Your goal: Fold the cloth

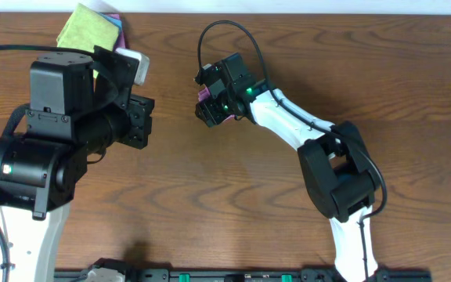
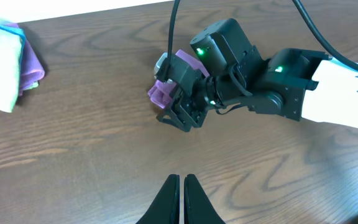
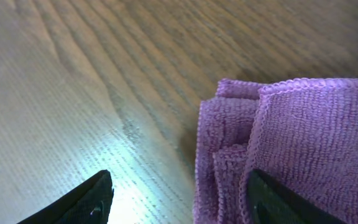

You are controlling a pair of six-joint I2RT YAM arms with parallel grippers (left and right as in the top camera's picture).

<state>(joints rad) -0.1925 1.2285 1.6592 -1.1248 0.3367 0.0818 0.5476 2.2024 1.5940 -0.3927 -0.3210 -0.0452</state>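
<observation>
the cloth [image 1: 203,95], a layered purple bundle likely soft, light and limp, lies on the desk [image 1: 210,196] just above the overhead frame's centre under the wide-spread right end effector [image 3: 180,186], the left end effector [image 2: 182,196] pinched together and empty, so a hemmed corner looks the best hold.

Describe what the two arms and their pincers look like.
Both have white links and chunky black joint housings. The left arm ends in the black left pincer, with slim, pointed fingers. The right arm carries small green lights near the black right pincer, and a thin black cable loops over its wrist.
</observation>
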